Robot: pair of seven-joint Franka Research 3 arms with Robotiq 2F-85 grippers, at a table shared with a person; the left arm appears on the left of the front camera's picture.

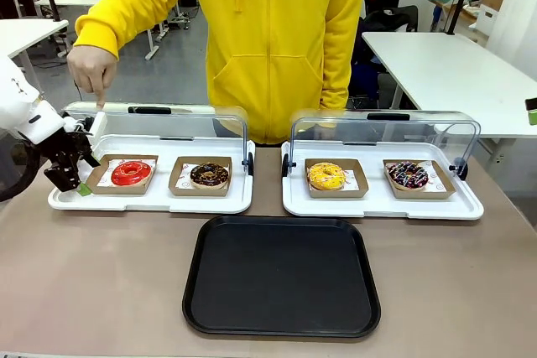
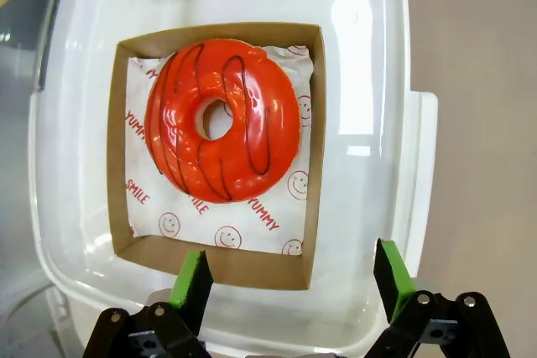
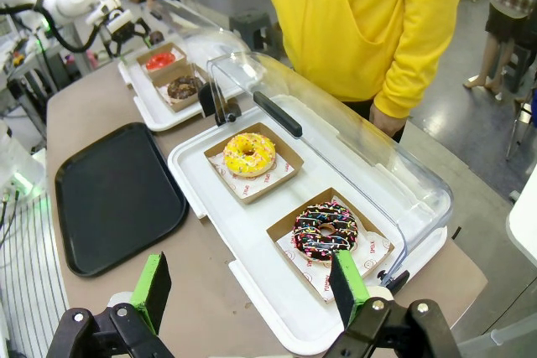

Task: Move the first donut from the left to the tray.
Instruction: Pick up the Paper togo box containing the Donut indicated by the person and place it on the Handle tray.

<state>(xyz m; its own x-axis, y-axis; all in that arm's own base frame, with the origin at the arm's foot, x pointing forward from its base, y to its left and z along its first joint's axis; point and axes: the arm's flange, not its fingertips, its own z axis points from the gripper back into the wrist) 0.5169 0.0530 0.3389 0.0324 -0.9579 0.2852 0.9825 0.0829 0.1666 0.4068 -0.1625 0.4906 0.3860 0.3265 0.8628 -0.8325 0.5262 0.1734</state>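
The first donut from the left (image 1: 132,173), a glossy red ring, lies in a square brown cardboard holder (image 2: 214,264) with a printed white liner, at the left end of the left white display tray. My left gripper (image 1: 71,183) stands open at that tray's left edge. In the left wrist view its green fingertips (image 2: 192,277) reach the holder's near edge, and the red donut (image 2: 222,119) lies just beyond the left gripper (image 2: 292,278). The black tray (image 1: 281,278) lies bare at the table's front middle. My right gripper (image 3: 250,287) is open, holding nothing.
A chocolate donut (image 1: 209,175) sits right of the red one. A yellow donut (image 1: 326,176) and a sprinkled donut (image 1: 408,175) lie in the right display tray (image 1: 382,205). Both clear lids stand raised. A person's hand (image 1: 92,69) rests on the left lid.
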